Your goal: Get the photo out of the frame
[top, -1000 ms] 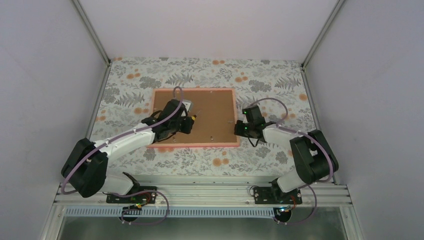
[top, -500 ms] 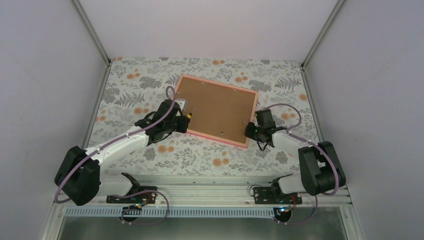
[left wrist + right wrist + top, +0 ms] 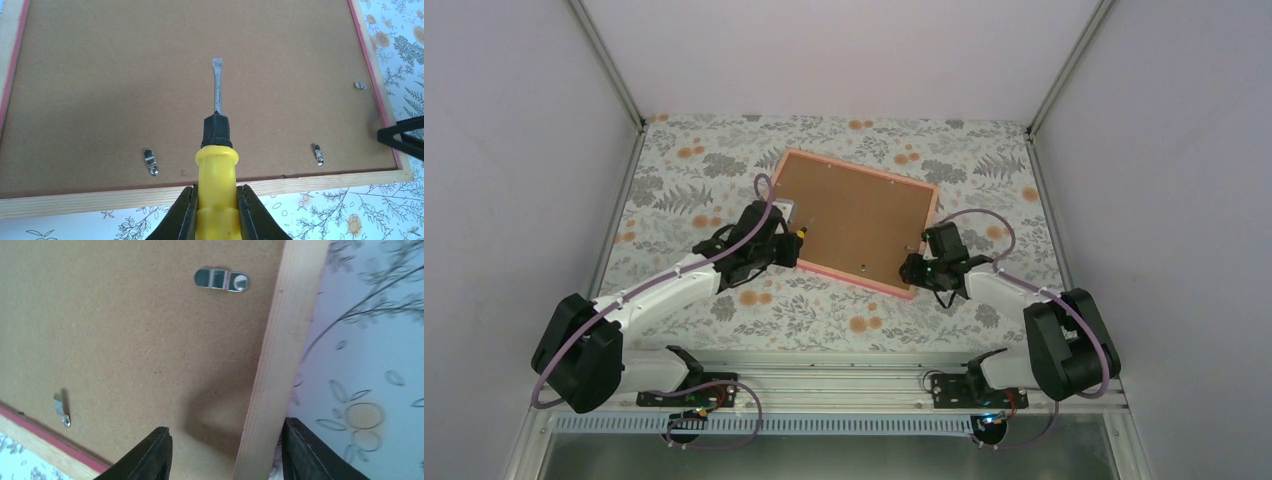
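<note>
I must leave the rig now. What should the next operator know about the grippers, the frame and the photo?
Left gripper: shut on the screwdriver, blade over the backing, away from the clips.
Right gripper: open, jaws astride the rail at the frame's near right corner.
Frame: lies back up, askew.
Photo: not in view, presumably under the backing.
Done: some clips turned inward, off the rails.
Left: free any clips still shut, lift the backing, take the photo out.

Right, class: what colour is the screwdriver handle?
The screwdriver handle is yellow, with a black collar by the blade; the left wrist view shows it best.
</note>
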### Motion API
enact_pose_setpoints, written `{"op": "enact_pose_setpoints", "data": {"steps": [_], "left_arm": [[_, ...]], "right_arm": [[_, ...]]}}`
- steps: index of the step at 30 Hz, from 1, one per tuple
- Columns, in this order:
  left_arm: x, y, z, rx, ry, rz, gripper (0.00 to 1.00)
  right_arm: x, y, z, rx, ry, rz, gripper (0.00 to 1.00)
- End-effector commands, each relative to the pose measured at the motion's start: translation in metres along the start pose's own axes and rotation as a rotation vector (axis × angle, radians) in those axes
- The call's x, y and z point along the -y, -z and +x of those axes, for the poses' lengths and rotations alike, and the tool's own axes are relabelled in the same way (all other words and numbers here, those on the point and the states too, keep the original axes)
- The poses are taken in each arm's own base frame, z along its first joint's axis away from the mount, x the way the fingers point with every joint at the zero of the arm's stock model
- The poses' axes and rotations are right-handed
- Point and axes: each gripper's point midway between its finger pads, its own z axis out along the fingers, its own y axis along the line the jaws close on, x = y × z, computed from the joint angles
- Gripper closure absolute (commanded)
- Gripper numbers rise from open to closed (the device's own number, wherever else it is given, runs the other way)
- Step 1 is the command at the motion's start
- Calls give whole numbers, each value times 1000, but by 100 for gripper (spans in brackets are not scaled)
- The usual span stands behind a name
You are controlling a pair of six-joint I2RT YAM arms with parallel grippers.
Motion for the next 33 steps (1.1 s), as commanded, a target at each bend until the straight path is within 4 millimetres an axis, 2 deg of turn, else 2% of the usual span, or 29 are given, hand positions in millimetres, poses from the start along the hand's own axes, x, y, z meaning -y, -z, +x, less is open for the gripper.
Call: {"op": "enact_pose_setpoints", "data": {"steps": [1, 10, 16, 25, 28, 33], "left_arm": [[1, 3, -6, 30, 7, 8, 97], [0, 6, -7, 43, 11, 10, 98], [-4, 7, -6, 44, 14, 4, 98], [-13, 12, -4, 54, 35, -3, 98], [-18, 14, -4, 58, 38, -12, 98], [-23, 16, -2, 58, 45, -23, 98]], "right_arm": [[-17, -1, 24, -82, 60, -38, 53], [-65, -4, 51, -172, 164, -124, 49], [-109, -9, 61, -195, 233, -181, 48], [-179, -28, 81, -245, 361, -259, 47], [-190, -38, 84, -263, 387, -265, 47], [-201, -32, 77, -248, 435, -282, 47]]}}
